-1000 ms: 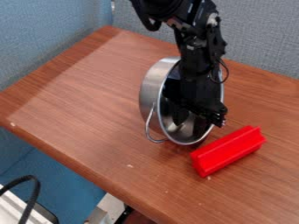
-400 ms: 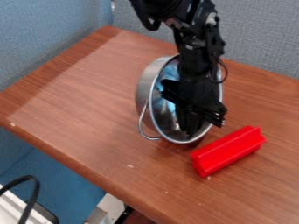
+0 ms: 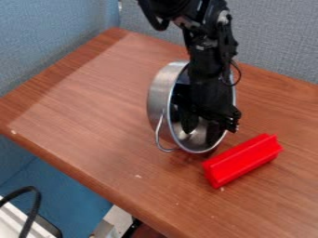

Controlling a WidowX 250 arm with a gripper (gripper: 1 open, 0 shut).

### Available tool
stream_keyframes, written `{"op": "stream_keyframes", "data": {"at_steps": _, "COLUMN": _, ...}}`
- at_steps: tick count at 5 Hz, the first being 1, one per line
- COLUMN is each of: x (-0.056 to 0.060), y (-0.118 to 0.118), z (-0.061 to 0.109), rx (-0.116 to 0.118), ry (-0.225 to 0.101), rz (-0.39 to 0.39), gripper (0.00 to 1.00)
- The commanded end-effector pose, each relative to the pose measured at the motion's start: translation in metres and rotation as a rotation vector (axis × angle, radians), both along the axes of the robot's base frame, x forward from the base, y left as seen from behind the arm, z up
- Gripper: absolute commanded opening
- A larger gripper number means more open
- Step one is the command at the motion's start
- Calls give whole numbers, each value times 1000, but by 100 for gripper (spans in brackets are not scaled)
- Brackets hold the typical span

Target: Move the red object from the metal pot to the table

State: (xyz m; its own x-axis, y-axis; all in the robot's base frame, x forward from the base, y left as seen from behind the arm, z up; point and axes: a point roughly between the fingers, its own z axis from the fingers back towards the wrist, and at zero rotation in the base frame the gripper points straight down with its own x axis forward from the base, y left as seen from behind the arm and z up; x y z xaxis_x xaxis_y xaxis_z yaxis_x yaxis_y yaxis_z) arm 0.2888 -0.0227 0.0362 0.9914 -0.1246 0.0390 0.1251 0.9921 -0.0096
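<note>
Lying nearest the viewer, at the lower left corner, a black cable point(image 3: 19, 206) can be seen off the edge of the tabletop point(image 3: 87, 98), against the pale floor. Further in, the red block point(image 3: 244, 160) is found flat on the wood, just beside the pot point(image 3: 163, 88) on its right and apart from its wall — not inside it. The task's main step is therefore judged to be done: the block is out of the pot and is resting on the tabletop.

Behind the block, the steel pot is seen tipped toward the camera, its open mouth and bright inside shown, with the thin wire handle point(image 3: 159, 139) hanging at its lower left. The black gripper point(image 3: 199, 116) is set down into the pot's mouth, pointing downward, and nothing red is carried by it. Whether the jaws are spread or closed cannot be told — they are dark against the dark arm and the glare of the steel, and it cannot be told whether the pot's wall is being touched.

What is left, by this reading, is for the pot to be stood upright and the arm to be lifted clear of the pot. Beyond it, the tabletop's far edge is met by a blue wall point(image 3: 56, 28).
</note>
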Motion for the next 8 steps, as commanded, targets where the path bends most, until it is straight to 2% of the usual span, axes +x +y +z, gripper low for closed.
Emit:
{"op": "stream_keyframes", "data": {"at_steps": 1, "x": 5, "y": 4, "z": 11, "rx": -5, "ry": -39, "rz": 16, "gripper": 0}}
{"op": "stream_keyframes", "data": {"at_steps": 2, "x": 5, "y": 4, "z": 11, "rx": -13, "ry": -39, "rz": 27, "gripper": 100}}
{"op": "stream_keyframes", "data": {"at_steps": 3, "x": 5, "y": 4, "z": 11, "rx": -20, "ry": -37, "rz": 39, "gripper": 100}}
{"op": "stream_keyframes", "data": {"at_steps": 4, "x": 5, "y": 5, "z": 13, "rx": -20, "ry": -39, "rz": 42, "gripper": 0}}
{"op": "stream_keyframes", "data": {"at_steps": 5, "x": 6, "y": 6, "z": 14, "rx": -19, "ry": -40, "rz": 48, "gripper": 0}}
{"op": "stream_keyframes", "data": {"at_steps": 6, "x": 5, "y": 1, "z": 14, "rx": -37, "ry": -34, "rz": 20, "gripper": 100}}
{"op": "stream_keyframes", "data": {"at_steps": 7, "x": 4, "y": -3, "z": 15, "rx": -57, "ry": -28, "rz": -4, "gripper": 100}}
{"op": "stream_keyframes", "data": {"at_steps": 8, "x": 6, "y": -2, "z": 18, "rx": -47, "ry": -36, "rz": -4, "gripper": 100}}
